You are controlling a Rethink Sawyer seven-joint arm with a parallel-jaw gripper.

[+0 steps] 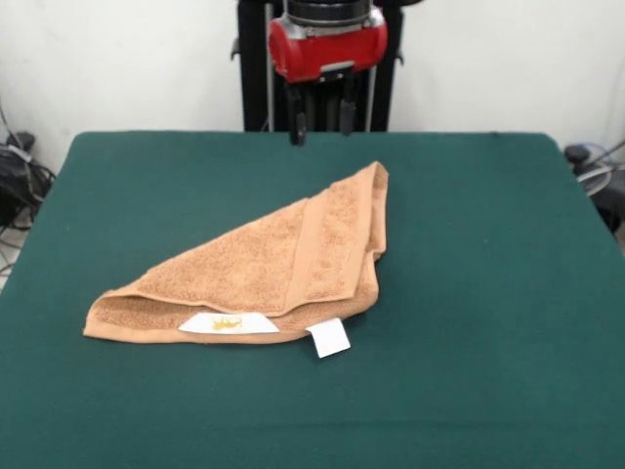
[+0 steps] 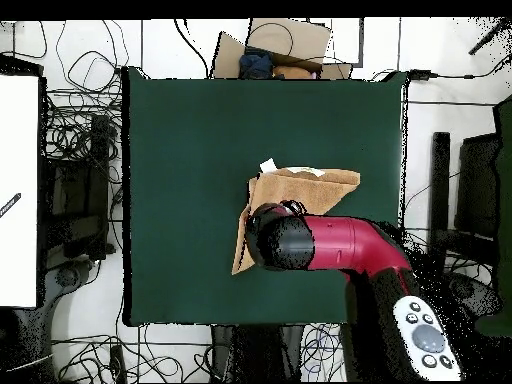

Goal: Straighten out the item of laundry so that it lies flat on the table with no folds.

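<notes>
The orange-tan towel (image 1: pixel 264 269) lies on the green table (image 1: pixel 488 244), folded over into a rough triangle with its point toward the robot. Its border band runs up the folded flap. A white tag with a yellow mark (image 1: pixel 228 322) and a plain white tag (image 1: pixel 329 337) stick out at the near edge. My gripper (image 1: pixel 322 117) hangs well above the towel, near the middle of the table, open and empty. In the overhead view the red arm (image 2: pixel 340 245) covers part of the towel (image 2: pixel 305 188), and the gripper is hidden under the arm's head.
The black pedestal (image 1: pixel 256 68) stands behind the table. In the overhead view, a cardboard box (image 2: pixel 285 45) with things in it sits beyond the far edge, cables lie all around the table, and a white panel (image 2: pixel 18 190) stands at the left.
</notes>
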